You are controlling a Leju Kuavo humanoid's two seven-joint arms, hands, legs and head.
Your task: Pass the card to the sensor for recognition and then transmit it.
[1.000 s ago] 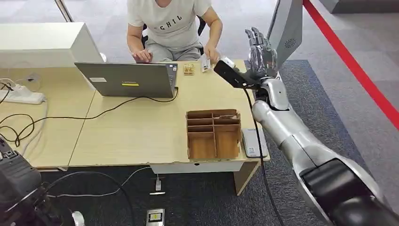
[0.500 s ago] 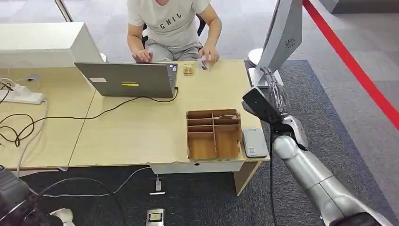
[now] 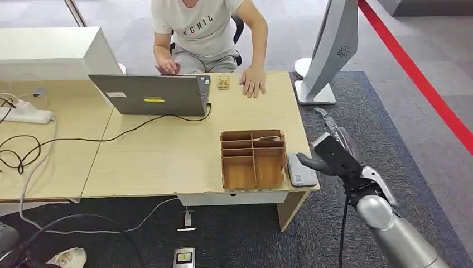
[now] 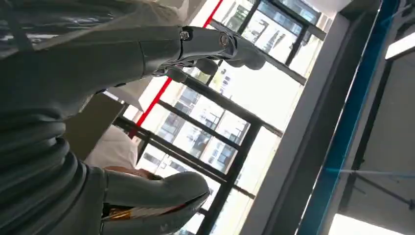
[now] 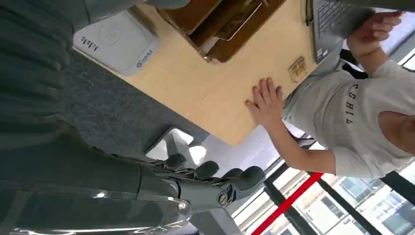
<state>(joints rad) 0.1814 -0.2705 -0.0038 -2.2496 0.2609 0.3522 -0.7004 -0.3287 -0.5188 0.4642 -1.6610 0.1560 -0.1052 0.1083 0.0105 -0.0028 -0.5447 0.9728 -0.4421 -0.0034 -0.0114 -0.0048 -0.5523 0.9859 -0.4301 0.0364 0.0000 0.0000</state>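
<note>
Fingers and thumb of the left hand (image 4: 98,73) stand apart around nothing. At upper centre of the head view, a person's hand (image 3: 254,82) now lies flat on the counter (image 3: 167,151), where a moment ago it held a small card; that card is no longer visible and may be under the palm. At centre, a thin pale card (image 3: 269,138) lies in the upper right compartment of the wooden organizer (image 3: 225,162). Just beside it sits the flat grey sensor (image 3: 301,169). At lower right, the right hand (image 3: 334,156) has dropped from the person's side to beside the sensor, fingers loosely apart and empty. The handover looks finished.
</note>
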